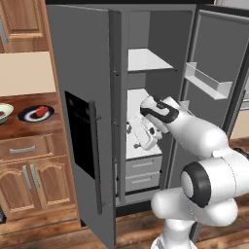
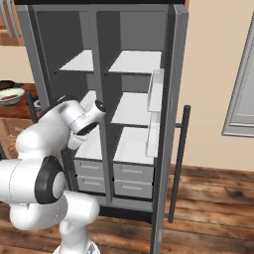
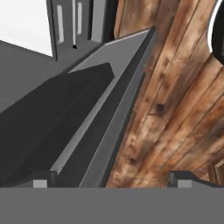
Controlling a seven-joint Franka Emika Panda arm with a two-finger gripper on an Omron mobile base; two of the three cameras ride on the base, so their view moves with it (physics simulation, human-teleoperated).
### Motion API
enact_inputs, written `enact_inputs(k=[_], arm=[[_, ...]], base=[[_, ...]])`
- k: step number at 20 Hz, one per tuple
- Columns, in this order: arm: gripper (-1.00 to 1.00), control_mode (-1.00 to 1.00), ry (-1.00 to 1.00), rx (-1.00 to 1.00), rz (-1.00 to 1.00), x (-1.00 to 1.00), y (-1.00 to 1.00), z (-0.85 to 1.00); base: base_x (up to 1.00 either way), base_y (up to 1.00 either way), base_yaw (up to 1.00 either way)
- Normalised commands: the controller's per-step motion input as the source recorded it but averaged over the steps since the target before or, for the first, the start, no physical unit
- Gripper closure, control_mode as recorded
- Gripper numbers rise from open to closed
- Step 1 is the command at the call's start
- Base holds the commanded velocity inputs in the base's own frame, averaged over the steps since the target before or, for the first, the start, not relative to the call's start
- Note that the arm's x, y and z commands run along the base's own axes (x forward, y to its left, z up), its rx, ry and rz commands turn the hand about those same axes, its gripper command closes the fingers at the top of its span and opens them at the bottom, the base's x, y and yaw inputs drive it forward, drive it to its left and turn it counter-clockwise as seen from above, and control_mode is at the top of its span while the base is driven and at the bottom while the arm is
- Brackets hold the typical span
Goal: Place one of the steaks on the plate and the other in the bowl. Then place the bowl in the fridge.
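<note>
We see gripper [image 3: 109, 179] jaws apart, empty, at fridge [image 1: 87, 97]; bowl [image 1: 5, 113] at nine o'clock, well apart.

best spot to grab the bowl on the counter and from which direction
Take the bowl by its rim, with the claw coming down from above: it sits upright and shallow on the counter, a steak on the plate beside it, so only the thin raised edge offers the open fingers a pinch.
</note>
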Motion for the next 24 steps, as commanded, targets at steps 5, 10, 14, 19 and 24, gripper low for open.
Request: enact_inputs(k=[5, 10, 14, 19, 24], arm=[[-1.0, -1.0, 0.0, 0.0, 0.25, 0.18, 0.22, -0.12], [-1.0, -1.0, 0.0, 0.02, 0.16, 0.32, 0.19, -0.21], [-1.0, -1.0, 0.0, 0.03, 0.13, 0.29, 0.24, -0.24], [-1.0, -1.0, 0.0, 0.0, 0.05, 0.47, 0.13, -0.28], [-1.0, -1.0, 0.0, 0.0, 0.04, 0.33, 0.16, -0.16]], base=[[0.0, 0.0, 0.0], [0.0, 0.0, 0.0], [0.0, 0.0, 0.0], [0.0, 0.0, 0.0], [0.0, 0.0, 0.0]])
